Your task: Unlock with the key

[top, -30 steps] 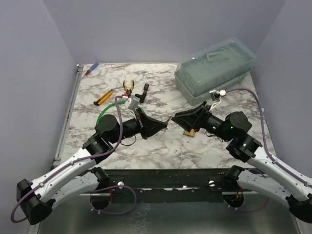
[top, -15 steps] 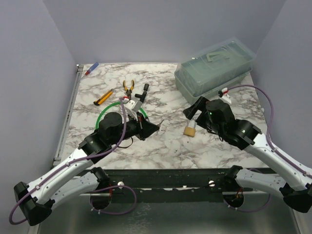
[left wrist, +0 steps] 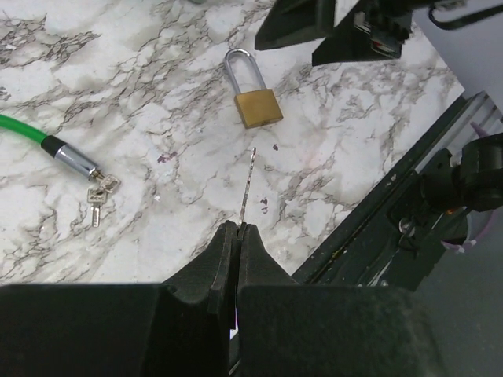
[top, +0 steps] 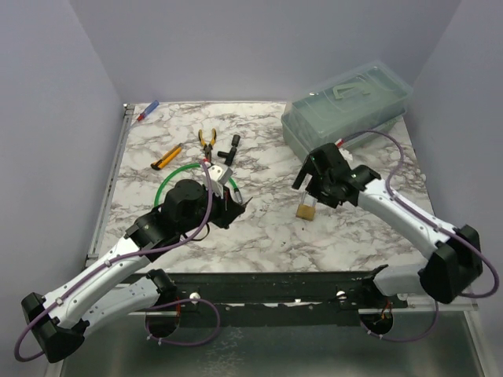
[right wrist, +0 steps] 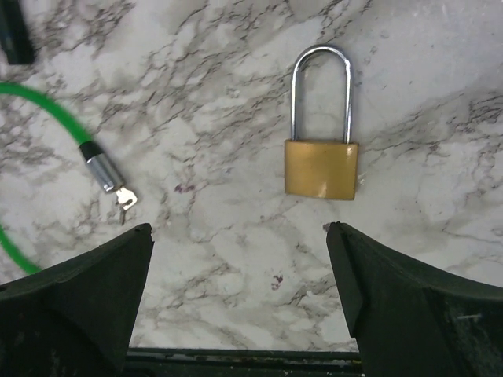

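1. Nearest the arm bases, the left gripper (left wrist: 237,232) hovers over the marbled counter (top: 259,236). Its fingers are pressed together on a thin metal strip (left wrist: 248,184) that points toward the padlock. Since half a second ago it has drawn back slightly toward its own side.
2. The key (right wrist: 124,199) lies flat on the counter at the silver-capped end of the green cord (left wrist: 20,128). It sits left of the padlock and apart from it, and neither gripper touches it.
3. The brass padlock (right wrist: 321,168) lies flat with its shackle closed, where it lay before.
4. Above the padlock hangs the right gripper (right wrist: 240,229), fingers spread wide. Its arm, folded a moment ago, is still bent sharply at the elbow.
5. Farther back lie a yellow utility knife (top: 166,158), orange-handled pliers (top: 207,139), a black L-shaped tool (top: 230,148) and, at the far left corner, a red-and-blue marker (top: 147,112).
6. At far right stands a translucent lidded box (top: 346,118). Its lid carries a raised shape, possibly a "4", too faint to read for certain.
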`<state>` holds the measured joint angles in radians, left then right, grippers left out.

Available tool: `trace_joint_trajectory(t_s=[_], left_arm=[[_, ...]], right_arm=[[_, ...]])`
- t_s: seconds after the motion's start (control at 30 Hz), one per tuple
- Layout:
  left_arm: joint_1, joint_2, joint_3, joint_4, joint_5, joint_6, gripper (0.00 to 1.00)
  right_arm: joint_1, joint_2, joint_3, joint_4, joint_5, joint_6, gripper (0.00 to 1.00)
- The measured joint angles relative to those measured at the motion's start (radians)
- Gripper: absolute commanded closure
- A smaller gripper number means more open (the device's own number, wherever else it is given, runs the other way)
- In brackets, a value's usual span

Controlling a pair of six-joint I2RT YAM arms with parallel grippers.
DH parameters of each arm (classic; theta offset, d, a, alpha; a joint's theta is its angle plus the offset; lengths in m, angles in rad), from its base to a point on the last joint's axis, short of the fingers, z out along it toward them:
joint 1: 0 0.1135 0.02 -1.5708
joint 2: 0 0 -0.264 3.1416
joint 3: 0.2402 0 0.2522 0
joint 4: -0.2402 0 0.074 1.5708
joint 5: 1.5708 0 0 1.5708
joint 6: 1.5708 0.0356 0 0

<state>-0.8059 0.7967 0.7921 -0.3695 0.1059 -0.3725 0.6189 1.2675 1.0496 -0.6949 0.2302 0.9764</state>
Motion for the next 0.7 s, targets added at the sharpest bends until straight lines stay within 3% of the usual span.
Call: trace_joint_trajectory(t_s=[0.27, 0.7], left_arm=[[0.000, 0.013, 0.002, -0.034, -0.023, 0.031, 1.00], [0.001, 0.033, 0.003, -0.043, -0.021, 0.046, 1.00]], right_arm=[[-0.059, 0.304, 0.117, -0.076, -0.022, -0.049, 0.01], [-0.065, 0.400, 0.113, -0.111, -0.023, -0.061, 0.11]])
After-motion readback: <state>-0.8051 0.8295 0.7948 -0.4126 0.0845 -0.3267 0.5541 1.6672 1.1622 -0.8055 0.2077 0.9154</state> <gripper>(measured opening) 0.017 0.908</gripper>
